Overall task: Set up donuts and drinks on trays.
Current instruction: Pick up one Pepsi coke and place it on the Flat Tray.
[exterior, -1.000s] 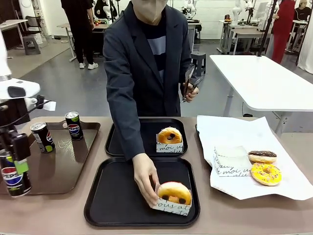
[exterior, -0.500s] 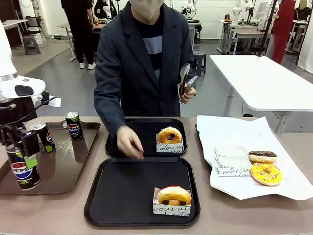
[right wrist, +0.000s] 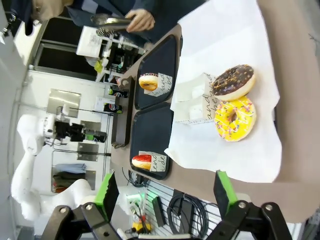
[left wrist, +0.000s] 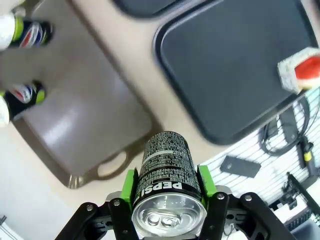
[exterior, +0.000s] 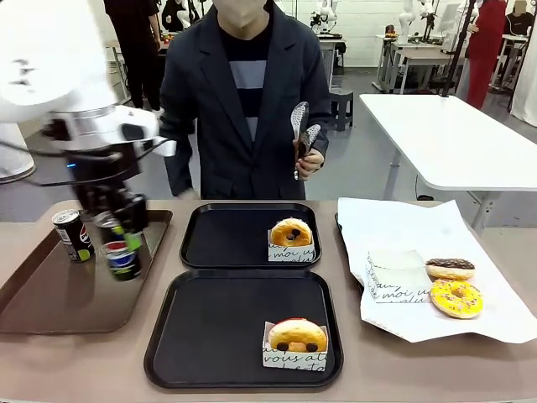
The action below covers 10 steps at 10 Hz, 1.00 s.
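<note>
My left gripper (left wrist: 165, 186) clamps a cola can (left wrist: 165, 160) by its sides above the right edge of the brown tray (exterior: 50, 294), presumably bound for a black tray (exterior: 210, 336), while my right gripper (right wrist: 165, 192) gapes empty.

The left pincer (left wrist: 168, 181) clamps a Pepsi can (left wrist: 166, 160) above the brown tray (left wrist: 90, 115), where two more cans (left wrist: 27, 32) stand; a black tray (left wrist: 235, 65) holds a boxed donut (left wrist: 306, 70).

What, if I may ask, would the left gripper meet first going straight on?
The left gripper, shut on a Pepsi can, would likely set it on a black tray; depth unclear.
</note>
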Each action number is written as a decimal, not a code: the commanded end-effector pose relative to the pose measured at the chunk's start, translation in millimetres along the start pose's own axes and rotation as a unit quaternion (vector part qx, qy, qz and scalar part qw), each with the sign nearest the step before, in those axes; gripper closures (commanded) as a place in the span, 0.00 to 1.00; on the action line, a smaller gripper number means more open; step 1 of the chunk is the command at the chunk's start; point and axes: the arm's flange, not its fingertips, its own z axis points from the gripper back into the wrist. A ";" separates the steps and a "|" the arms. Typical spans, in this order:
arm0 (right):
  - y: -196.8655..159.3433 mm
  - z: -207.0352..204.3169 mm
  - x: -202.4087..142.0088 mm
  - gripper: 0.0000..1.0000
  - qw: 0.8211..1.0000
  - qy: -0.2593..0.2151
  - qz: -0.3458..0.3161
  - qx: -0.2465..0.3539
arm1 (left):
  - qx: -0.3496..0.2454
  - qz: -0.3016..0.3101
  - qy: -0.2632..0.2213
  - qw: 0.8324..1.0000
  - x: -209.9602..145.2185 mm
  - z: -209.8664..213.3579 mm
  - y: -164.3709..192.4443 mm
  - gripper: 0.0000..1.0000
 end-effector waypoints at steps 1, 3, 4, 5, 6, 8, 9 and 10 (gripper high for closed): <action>-0.2 0.4 -0.5 0.00 1.000 -0.002 0.004 0.005 | -0.001 0.018 -0.003 1.000 66.0 0.4 -20.5 0.41; -0.2 0.4 -0.5 0.00 1.000 -0.002 0.004 0.005 | 0.017 0.026 -0.017 0.999 127.0 -17.2 -32.5 0.41; -0.2 0.4 -0.5 0.00 1.000 -0.002 0.004 0.005 | 0.010 0.031 -0.026 0.999 151.4 -26.6 -33.4 0.41; -0.2 0.4 -0.5 0.00 1.000 -0.002 0.004 0.005 | 0.001 0.033 -0.041 0.999 166.8 -34.5 -31.5 0.41; -0.2 0.4 -0.5 0.00 1.000 -0.002 0.004 0.005 | -0.001 0.038 -0.052 0.998 177.1 -44.6 -29.0 0.41; -0.2 0.4 -0.5 0.00 1.000 -0.002 0.004 0.005 | 0.006 0.058 -0.069 0.996 195.2 -68.6 -22.1 0.41; -0.2 0.4 -0.5 0.00 1.000 -0.002 0.004 0.005 | 0.015 0.064 -0.081 0.994 199.8 -81.2 -19.5 0.41; -0.2 0.4 -0.5 0.00 1.000 -0.002 0.004 0.005 | 0.016 0.073 -0.088 0.993 201.3 -92.7 -16.3 0.41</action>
